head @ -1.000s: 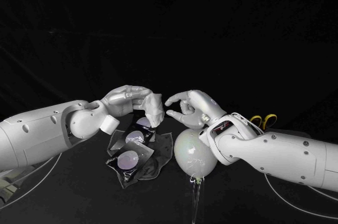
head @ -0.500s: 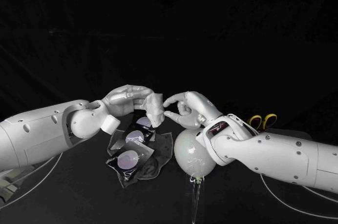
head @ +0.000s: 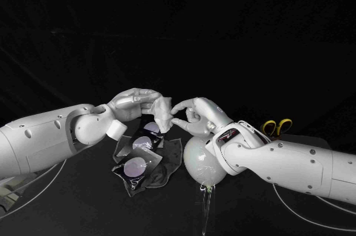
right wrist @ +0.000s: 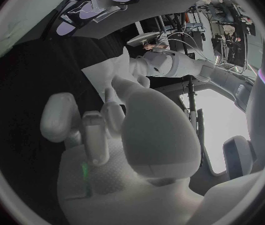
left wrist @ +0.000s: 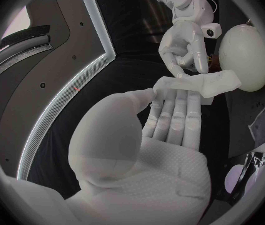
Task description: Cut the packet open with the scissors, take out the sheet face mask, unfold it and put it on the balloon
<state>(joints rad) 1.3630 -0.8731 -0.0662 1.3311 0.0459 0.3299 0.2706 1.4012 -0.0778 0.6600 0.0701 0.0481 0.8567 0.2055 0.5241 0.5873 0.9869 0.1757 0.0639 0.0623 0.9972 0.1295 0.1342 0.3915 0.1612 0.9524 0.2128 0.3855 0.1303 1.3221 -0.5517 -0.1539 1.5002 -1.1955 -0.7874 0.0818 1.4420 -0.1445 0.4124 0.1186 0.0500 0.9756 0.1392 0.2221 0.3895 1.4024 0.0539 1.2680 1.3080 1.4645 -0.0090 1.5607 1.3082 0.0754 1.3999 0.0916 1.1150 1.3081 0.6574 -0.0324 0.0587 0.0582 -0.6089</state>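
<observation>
The left hand (head: 134, 105) holds the folded white face mask (head: 162, 118) in its closed fingers, above the dark packet (head: 141, 161) lying on the table (head: 74, 205). The right hand (head: 196, 115) touches the mask's edge with bent fingers; I cannot tell if it grips. The balloon (head: 199, 161) lies beside the packet.

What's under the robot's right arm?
The pale balloon sits under the right arm, which covers its upper end. Yellow scissors handles show behind that arm; their blades are covered.
</observation>
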